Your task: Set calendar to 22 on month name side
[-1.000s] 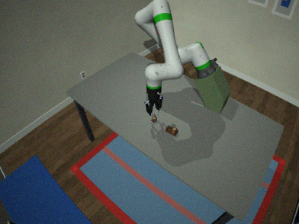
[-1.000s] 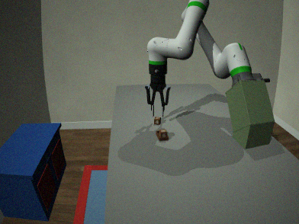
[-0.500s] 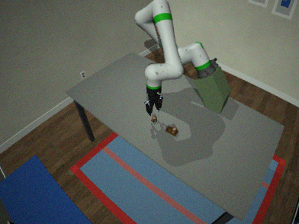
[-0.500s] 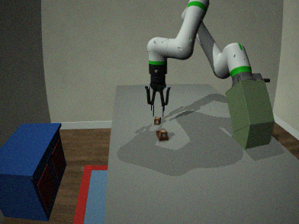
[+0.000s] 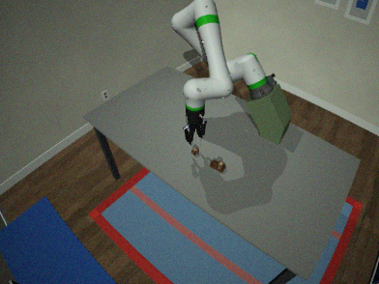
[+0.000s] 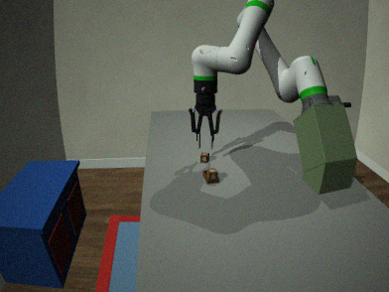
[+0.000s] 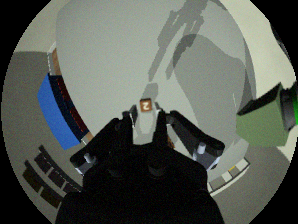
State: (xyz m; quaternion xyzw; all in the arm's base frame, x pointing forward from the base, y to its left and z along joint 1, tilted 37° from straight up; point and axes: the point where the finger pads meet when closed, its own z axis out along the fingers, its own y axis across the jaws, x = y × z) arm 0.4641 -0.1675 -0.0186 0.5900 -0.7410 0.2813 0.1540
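Note:
A small wooden cube (image 5: 195, 151) stands alone on the grey table; it also shows in the exterior view (image 6: 204, 157) and in the wrist view (image 7: 147, 104). The small wooden tray (image 5: 218, 165) lies a little to its right and nearer the table's front, with what looks like the other cube in it (image 6: 211, 176). The lone cube's digit reads as a 2 in the wrist view. My gripper (image 5: 192, 140) (image 6: 204, 143) hangs straight down just above the lone cube, with its fingers partly apart and nothing between them. In the wrist view the cube shows between the fingertips, below them.
The green robot base (image 5: 271, 111) stands at the table's back right. The table's left edge runs well away from the cube. A blue cabinet (image 6: 37, 223) stands on the floor to the left, and a red and blue mat (image 5: 184, 232) lies below the table's front.

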